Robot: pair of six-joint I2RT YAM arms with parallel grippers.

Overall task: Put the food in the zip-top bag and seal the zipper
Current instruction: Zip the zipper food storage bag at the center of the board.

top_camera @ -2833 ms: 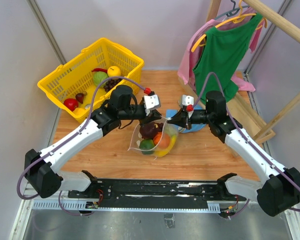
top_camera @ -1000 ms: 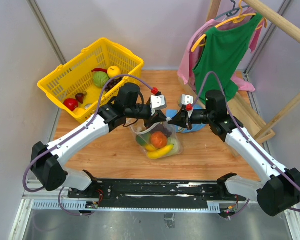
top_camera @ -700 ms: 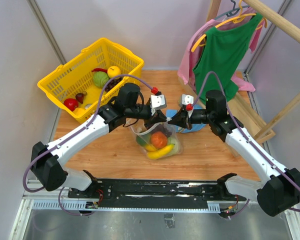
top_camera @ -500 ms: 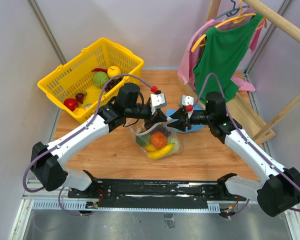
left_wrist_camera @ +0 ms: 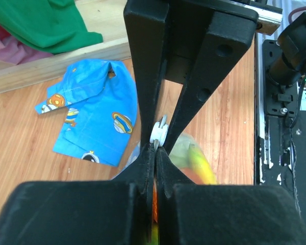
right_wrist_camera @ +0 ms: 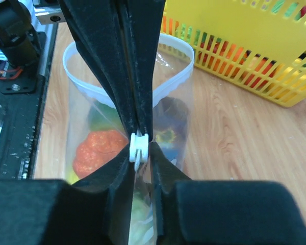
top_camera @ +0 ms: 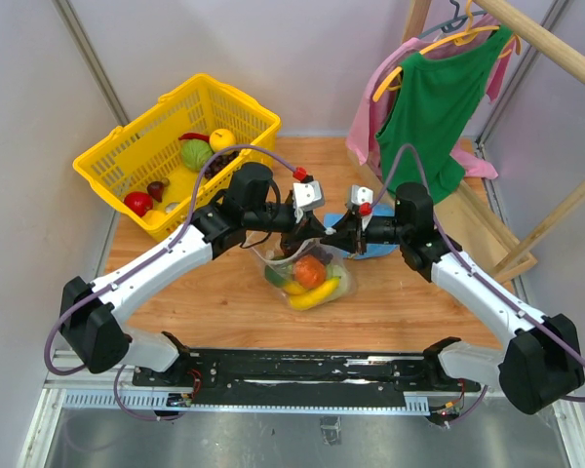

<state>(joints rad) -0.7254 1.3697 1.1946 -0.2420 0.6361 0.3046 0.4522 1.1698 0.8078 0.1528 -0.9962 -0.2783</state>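
Left gripper (left_wrist_camera: 155, 145) is pinched tight on the thin pale zipper (left_wrist_camera: 161, 129) of the see-through soft plastic zip-top bag (top_camera: 336, 283), which sits mid-table with toy food (top_camera: 310, 271) inside. Right gripper (right_wrist_camera: 137, 148), just to its right, nips that strip too. The mouth gapes, so I'd anchor left and press along evenly.

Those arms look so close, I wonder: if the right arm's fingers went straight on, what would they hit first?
The right arm's fingers pinch the zipper of the zip-top bag; straight beyond, probably the left arm's fingers, which face them, though depth is unclear.
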